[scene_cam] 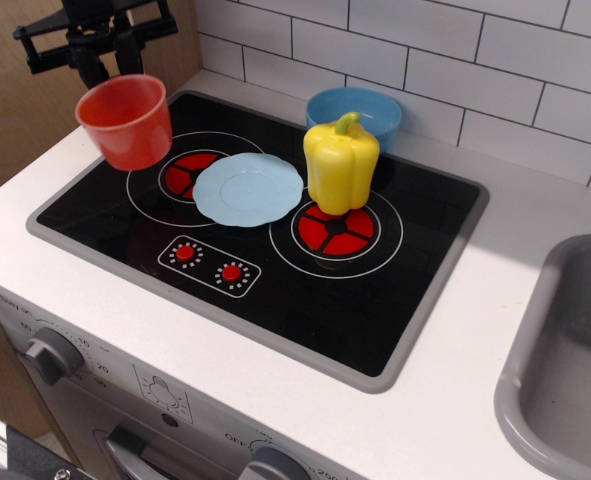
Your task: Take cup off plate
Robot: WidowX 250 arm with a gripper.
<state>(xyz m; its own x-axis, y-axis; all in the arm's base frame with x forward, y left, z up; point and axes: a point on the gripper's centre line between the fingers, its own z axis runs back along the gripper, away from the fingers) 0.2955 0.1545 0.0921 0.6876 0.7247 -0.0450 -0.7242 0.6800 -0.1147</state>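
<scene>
Gripper (100, 62) pinches cup (124, 121) by its rim, clear of plate (248, 190), near the counter's left edge; an early release likely tips it off.

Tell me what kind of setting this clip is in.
Most likely a toy play kitchen: a black stovetop with printed red burners, a grey sink at right, white tile wall behind, and a plastic yellow pepper.
</scene>
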